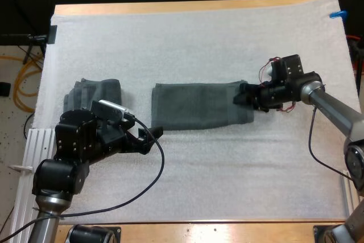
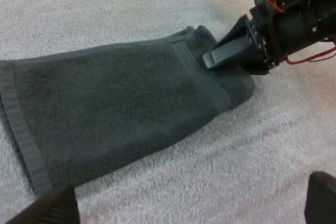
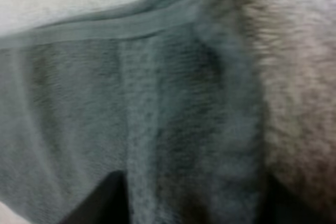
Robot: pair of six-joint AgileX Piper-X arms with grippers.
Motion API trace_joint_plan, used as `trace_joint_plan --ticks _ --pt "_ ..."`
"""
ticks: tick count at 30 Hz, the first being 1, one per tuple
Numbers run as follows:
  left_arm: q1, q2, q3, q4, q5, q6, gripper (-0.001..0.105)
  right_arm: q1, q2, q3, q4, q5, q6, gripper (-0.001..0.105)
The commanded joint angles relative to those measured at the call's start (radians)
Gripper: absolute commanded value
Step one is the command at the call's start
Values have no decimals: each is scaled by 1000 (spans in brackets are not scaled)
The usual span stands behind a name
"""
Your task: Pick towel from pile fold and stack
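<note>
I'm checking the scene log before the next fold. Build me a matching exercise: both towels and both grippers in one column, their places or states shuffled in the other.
Things:
1. spread towel
2. bunched towel
3. left gripper
4. right gripper

Places or states:
A. open, above bare mat
B. lying flat in the middle
C. half open at a towel's right end
D. heaped at the left side, beside an arm

Pairs: 1-B, 2-D, 3-A, 4-C

a white mat (image 1: 199, 44) covers most of the wooden table (image 1: 170, 7).
</note>
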Motion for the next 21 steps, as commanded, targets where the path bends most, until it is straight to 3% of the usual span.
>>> trace_joint_plan --ticks 1,2,6,9,11,12,17,20,21 --pt "-3 -6 -6 -1 4 1 83 9 21 11 20 3 1 19" --pt "-3 -6 -6 -1 4 1 83 8 19 11 20 3 -4 1" --pt "-3 -6 -6 -1 4 1 83 9 -10 11 22 48 -26 1" --pt "-3 -6 -6 -1 4 1 83 9 -58 11 56 159 -62 1" --pt "-3 -6 -6 -1 4 1 83 9 -119 11 125 321 -103 1" --pt "-3 -6 -6 -1 4 1 83 9 -137 11 145 350 -127 1" --pt "-3 -6 -6 -1 4 1 83 -5 -272 11 317 768 -372 1" --pt "-3 -6 -6 -1 4 1 83 -16 -326 11 362 967 -483 1" --pt "-3 -6 -6 -1 4 1 83 -20 -337 11 367 985 -500 1"
